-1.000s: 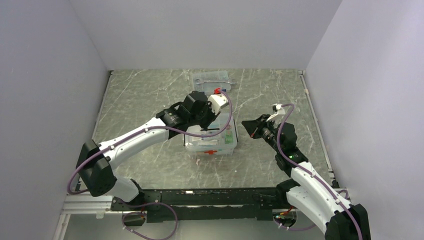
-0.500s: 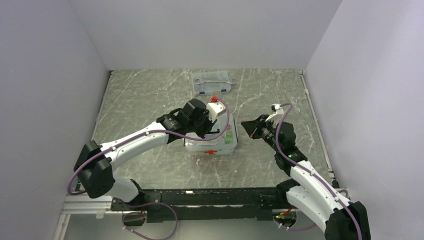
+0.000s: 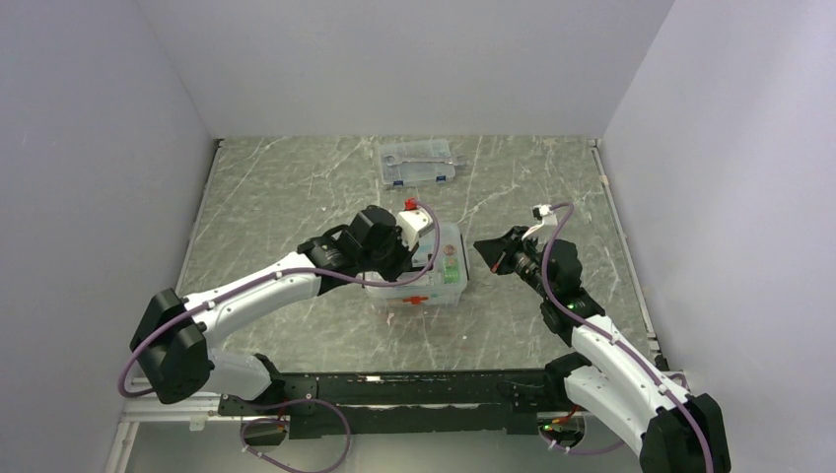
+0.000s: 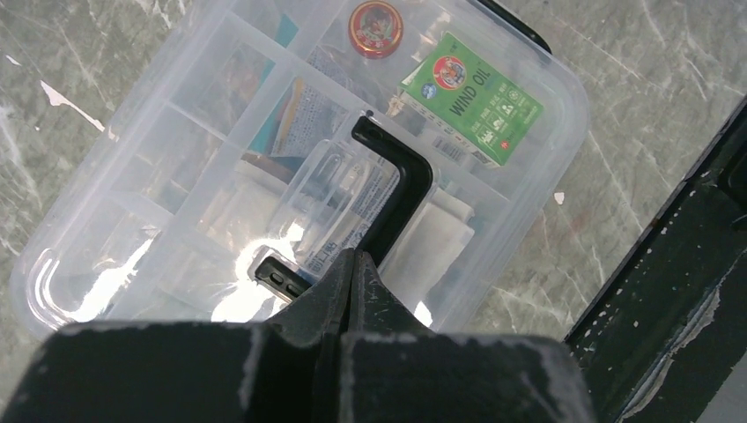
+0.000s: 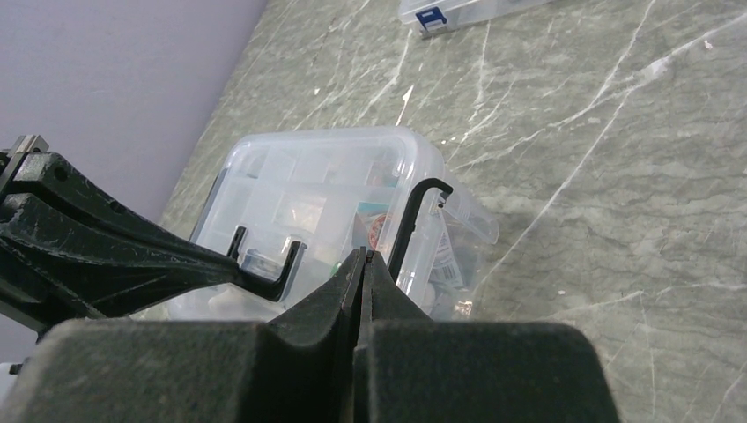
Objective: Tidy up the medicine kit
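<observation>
Grey-green marbled tabletop (image 3: 296,187), pale walls (image 3: 118,148) on three sides. Near the middle, a bit toward the arm bases, sits the medicine kit (image 3: 434,286): a clear rectangular box. Its long axis runs left–right in the top view, approx. parallel to the near edge. The red cross mark (image 3: 416,299) is on the long side wall that faces the bases. The clear lid (image 4: 528,141) lies on the box, w/ the black handle (image 4: 403,189) near its middle.

Through the lid the divided tray (image 4: 176,132) shows, w/ packets in its compartments. The green WIND OIL carton (image 4: 471,97) and a small round red tin (image 4: 376,26) lie at the kit's right-hand end.

L gripper (image 4: 352,264) is over the lid from the left side, fingers pressed together and right by the handle's bar. R gripper (image 5: 363,260) is to the right of the kit, near but apart, tips pointing at it. Its fingers are closed w/ nothing between them.

At the far side, well apart from the kit, lies the flat clear case (image 3: 418,163) w/ blue latches, long axis also left–right.
</observation>
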`<state>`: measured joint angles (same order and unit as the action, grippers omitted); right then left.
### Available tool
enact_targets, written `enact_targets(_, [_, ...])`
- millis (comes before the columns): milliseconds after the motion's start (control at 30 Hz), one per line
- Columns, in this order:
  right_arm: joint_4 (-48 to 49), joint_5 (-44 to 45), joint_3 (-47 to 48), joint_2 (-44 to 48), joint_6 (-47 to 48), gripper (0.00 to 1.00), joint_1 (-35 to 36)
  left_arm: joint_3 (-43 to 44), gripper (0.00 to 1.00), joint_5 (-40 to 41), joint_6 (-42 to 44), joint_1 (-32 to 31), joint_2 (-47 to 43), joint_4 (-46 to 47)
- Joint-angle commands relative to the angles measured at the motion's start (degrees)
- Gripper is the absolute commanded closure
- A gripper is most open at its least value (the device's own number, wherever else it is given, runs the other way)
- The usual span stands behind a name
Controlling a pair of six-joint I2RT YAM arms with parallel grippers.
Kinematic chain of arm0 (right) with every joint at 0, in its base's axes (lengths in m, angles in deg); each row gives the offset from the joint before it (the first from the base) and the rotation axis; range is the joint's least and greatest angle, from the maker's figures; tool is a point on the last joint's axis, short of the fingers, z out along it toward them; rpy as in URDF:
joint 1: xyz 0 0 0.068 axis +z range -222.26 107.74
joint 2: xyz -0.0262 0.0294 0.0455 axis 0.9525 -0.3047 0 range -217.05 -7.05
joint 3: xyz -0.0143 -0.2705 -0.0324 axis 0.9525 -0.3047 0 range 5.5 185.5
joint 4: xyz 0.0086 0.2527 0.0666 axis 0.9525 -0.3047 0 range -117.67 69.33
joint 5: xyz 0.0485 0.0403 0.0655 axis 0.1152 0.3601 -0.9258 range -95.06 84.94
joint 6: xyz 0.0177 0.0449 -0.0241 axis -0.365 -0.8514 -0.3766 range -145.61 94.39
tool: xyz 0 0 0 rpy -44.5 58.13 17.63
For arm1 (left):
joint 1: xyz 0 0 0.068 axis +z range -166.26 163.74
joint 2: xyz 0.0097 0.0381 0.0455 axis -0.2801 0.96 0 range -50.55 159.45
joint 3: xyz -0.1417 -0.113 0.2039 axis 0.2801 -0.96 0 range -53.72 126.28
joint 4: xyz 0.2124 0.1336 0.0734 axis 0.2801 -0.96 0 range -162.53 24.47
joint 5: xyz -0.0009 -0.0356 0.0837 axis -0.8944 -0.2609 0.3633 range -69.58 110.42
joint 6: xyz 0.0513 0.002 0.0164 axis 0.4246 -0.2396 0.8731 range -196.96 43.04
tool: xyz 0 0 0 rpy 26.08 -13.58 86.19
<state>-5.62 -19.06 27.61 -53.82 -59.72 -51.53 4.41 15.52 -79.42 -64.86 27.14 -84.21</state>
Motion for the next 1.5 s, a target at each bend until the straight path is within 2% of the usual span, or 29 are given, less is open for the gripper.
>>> enact_targets(0, [1.9,-0.1,1.2,-0.1,-0.3,0.98,0.1,-0.3,1.00,-1.6,-1.9,-0.8,-3.0,-0.3])
enact_targets(167, [0.6,-0.2,2.0,-0.8,0.0,0.98,0.1,1.9,1.00,-0.8,-3.0,-1.6,-7.9,-3.1])
enact_targets(367, [0.0,0.5,2.4,-1.9,0.1,0.98,0.0,-1.5,1.00,-3.7,-8.1,-2.4,-14.4,-5.0])
enact_targets(567, [-0.5,-0.1,4.1,-4.7,0.3,0.98,0.1,-10.4,1.00,-12.2,-13.9,-3.6,-22.6,-3.5])
enact_targets(800, [-5.3,4.1,9.1,-10.1,1.5,1.00,0.1,-21.0,1.00,-13.4,-19.8,-4.5,-30.8,-2.0])
enact_targets(900, [-6.8,5.2,10.8,-12.7,0.8,1.00,0.1,-22.2,1.00,-11.7,-19.9,-4.6,-30.4,-1.8])
enact_targets(1067, [-5.9,3.8,11.1,-15.5,-1.2,1.00,0.1,-24.1,1.00,-10.9,-19.2,-3.6,-23.3,4.9])
enact_targets(1200, [-7.0,4.1,10.7,-14.4,-0.8,1.00,0.2,-22.7,1.00,-10.5,-18.7,-1.2,-18.1,8.1])
enact_targets(1467, [-9.3,5.5,9.3,-11.6,0.0,1.00,0.2,-18.6,1.00,-8.3,-17.3,5.5,-12.0,7.3])
